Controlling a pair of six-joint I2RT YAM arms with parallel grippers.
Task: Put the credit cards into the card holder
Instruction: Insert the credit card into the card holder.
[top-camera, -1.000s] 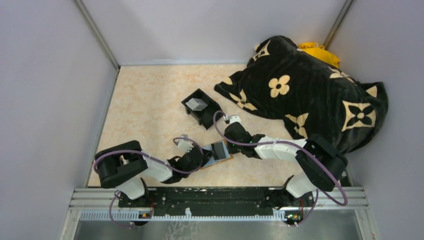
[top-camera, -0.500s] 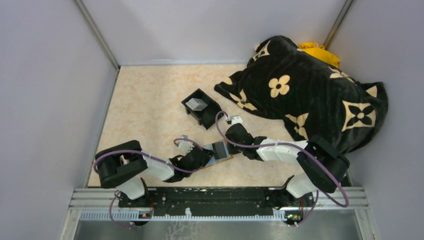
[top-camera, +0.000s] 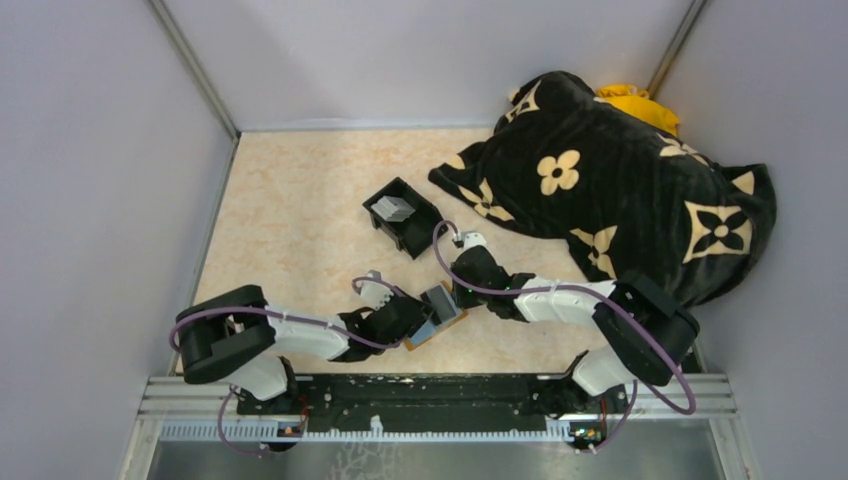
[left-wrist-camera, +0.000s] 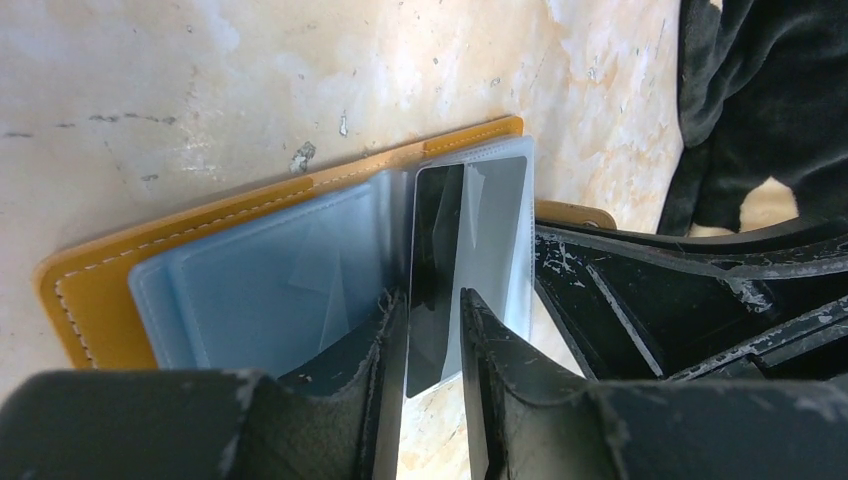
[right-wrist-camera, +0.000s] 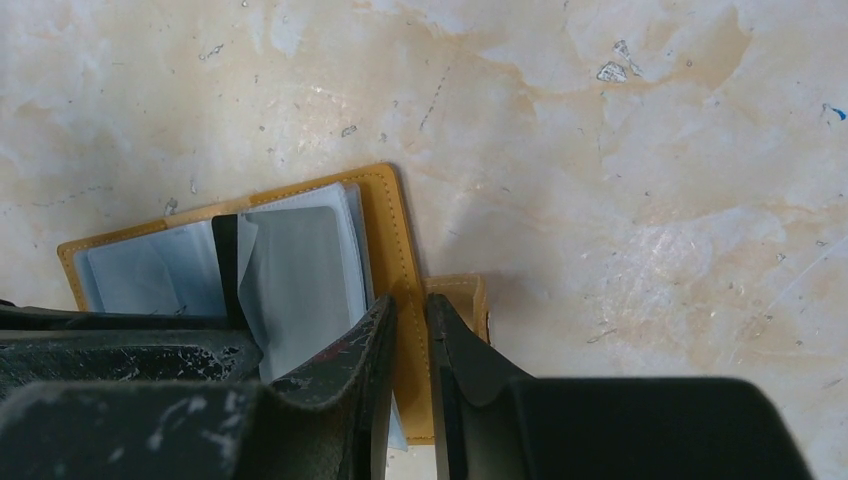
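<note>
A stitched tan card holder (left-wrist-camera: 90, 278) with glossy sleeves (left-wrist-camera: 270, 285) is being pinched by the right fingers (right-wrist-camera: 372, 345); one sleeve is being straddled by narrowly parted left fingers (left-wrist-camera: 385, 340).

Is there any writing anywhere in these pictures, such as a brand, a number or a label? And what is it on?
No text can be read anywhere.
Black blanket: only cream flower and star shapes, no letters.
Card holder: plain orange cover with stitching and clear blue-grey pockets, no print.
Cards in the black box: pale grey, too small to show any print.
</note>
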